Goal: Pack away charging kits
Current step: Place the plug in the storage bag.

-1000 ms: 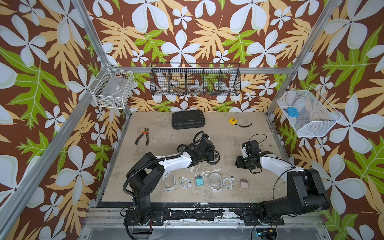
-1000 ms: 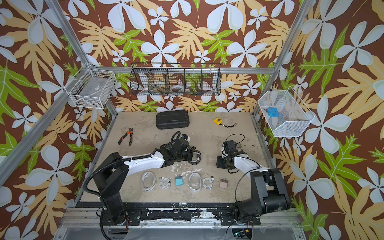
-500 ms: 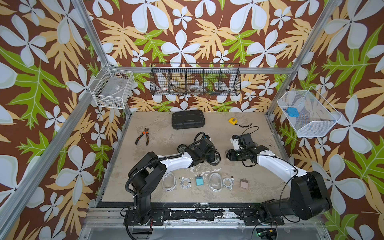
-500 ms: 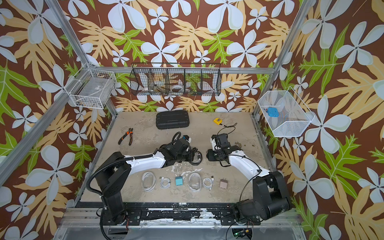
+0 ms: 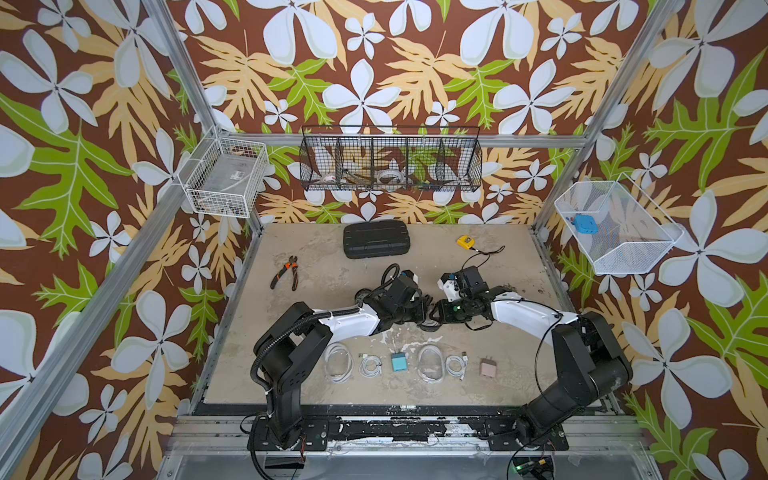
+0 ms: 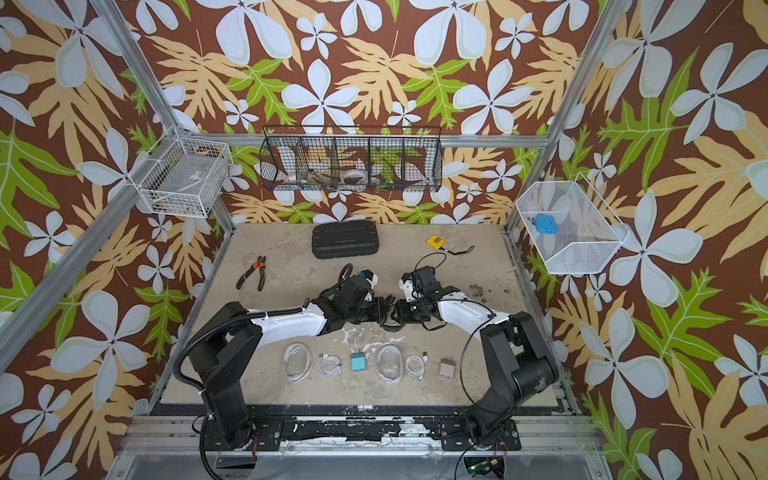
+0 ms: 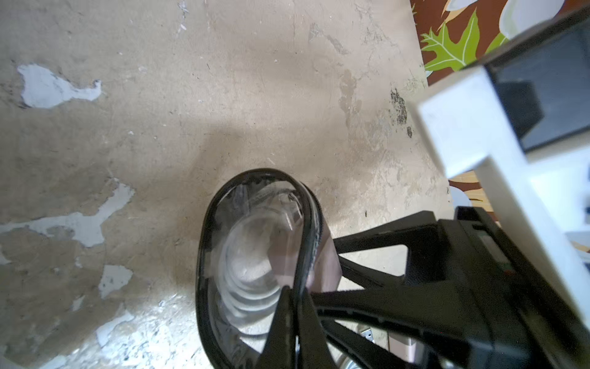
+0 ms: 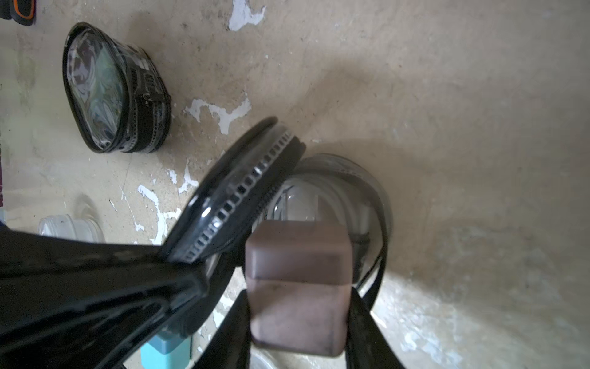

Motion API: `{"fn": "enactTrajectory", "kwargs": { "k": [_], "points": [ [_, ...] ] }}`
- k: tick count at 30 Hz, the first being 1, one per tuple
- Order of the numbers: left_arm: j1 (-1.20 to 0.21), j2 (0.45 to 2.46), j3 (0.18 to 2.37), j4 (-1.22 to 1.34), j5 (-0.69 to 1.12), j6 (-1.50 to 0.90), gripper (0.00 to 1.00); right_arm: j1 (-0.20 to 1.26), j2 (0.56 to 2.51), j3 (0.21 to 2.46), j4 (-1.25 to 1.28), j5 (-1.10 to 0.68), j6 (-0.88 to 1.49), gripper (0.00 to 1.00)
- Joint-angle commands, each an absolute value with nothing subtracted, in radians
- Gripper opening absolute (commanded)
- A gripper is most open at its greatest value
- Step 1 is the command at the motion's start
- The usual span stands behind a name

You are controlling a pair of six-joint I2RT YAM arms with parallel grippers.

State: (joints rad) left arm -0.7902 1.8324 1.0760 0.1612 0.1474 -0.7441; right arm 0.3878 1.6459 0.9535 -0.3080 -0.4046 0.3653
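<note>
The left gripper (image 7: 294,297) was pressed together on the glossy black rim of the lid (image 8: 236,191) of a black-rimmed oval case (image 7: 252,255), holding the lid tilted up. A band of toothed zipper track ran around the lid's edge. The case had soft clear plastic walls and sat mid-table, between the two arms. A coiled white cable (image 8: 336,195) lay in rings inside it.

The right gripper (image 8: 298,292) pinched a dusty-pink cube plug (image 8: 297,255) between its black fingers. The plug was matte with rounded corners, and it hung just over the case's open mouth. Whether it touched the cable could not be told.

The table (image 7: 223,80) was worn beige, scuffed, with white patches where the coating had chipped off.

A second black-rimmed case (image 8: 111,89) lay zipped shut near the first, its window shiny and wrinkled.

Near the front edge, a teal cube plug (image 5: 399,362) lay in a row with another dusty-pink plug (image 5: 488,368), a small white cable coil (image 5: 370,366) and a clear oval case (image 5: 431,364).
</note>
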Motion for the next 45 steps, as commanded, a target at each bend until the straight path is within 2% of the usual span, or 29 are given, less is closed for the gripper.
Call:
{"fn": "enactTrajectory", "kwargs": {
  "k": [1, 6, 12, 16, 21, 25, 28, 29, 31, 32, 36, 43, 45],
  "points": [
    [-0.79, 1.824, 1.064, 0.217, 0.184, -0.76, 0.0, 0.397, 1.67, 0.977, -0.286, -0.434, 0.351, 0.36],
    [-0.79, 1.825, 1.053, 0.253, 0.194, -0.773, 0.0, 0.426, 1.726, 1.006, -0.309, -0.426, 0.345, 0.4],
    [-0.79, 1.821, 1.059, 0.233, 0.176, -0.758, 0.0, 0.431, 1.704, 0.998, -0.294, -0.402, 0.37, 0.6],
    [-0.789, 1.825, 1.064, 0.221, 0.178, -0.749, 0.0, 0.431, 1.667, 0.996, -0.296, -0.4, 0.374, 0.65],
    [-0.79, 1.833, 1.07, 0.201, 0.196, -0.737, 0.02, 0.43, 1.562, 0.987, -0.358, -0.33, 0.355, 0.64],
    [-0.789, 1.828, 1.08, 0.171, 0.22, -0.704, 0.2, 0.403, 1.47, 0.939, -0.422, -0.251, 0.315, 0.59],
    [-0.786, 1.8, 1.071, 0.153, 0.197, -0.684, 0.38, 0.351, 1.407, 0.906, -0.42, -0.293, 0.314, 0.51],
    [-0.782, 1.791, 1.069, 0.141, 0.183, -0.682, 0.41, 0.344, 1.393, 0.9, -0.41, -0.312, 0.314, 0.5],
    [-0.768, 1.77, 1.051, 0.13, 0.144, -0.683, 0.53, 0.339, 1.386, 0.901, -0.387, -0.372, 0.326, 0.51],
    [-0.761, 1.765, 1.045, 0.13, 0.14, -0.678, 0.55, 0.341, 1.393, 0.906, -0.377, -0.394, 0.334, 0.51],
    [-0.742, 1.767, 1.048, 0.118, 0.168, -0.642, 0.54, 0.341, 1.474, 0.948, -0.347, -0.444, 0.35, 0.48],
    [-0.742, 1.801, 1.048, 0.135, 0.23, -0.626, 0.43, 0.34, 1.626, 1.012, -0.353, -0.446, 0.326, 0.39],
    [-0.742, 1.802, 1.044, 0.137, 0.229, -0.623, 0.42, 0.339, 1.64, 1.01, -0.356, -0.447, 0.325, 0.36]
  ]
}}
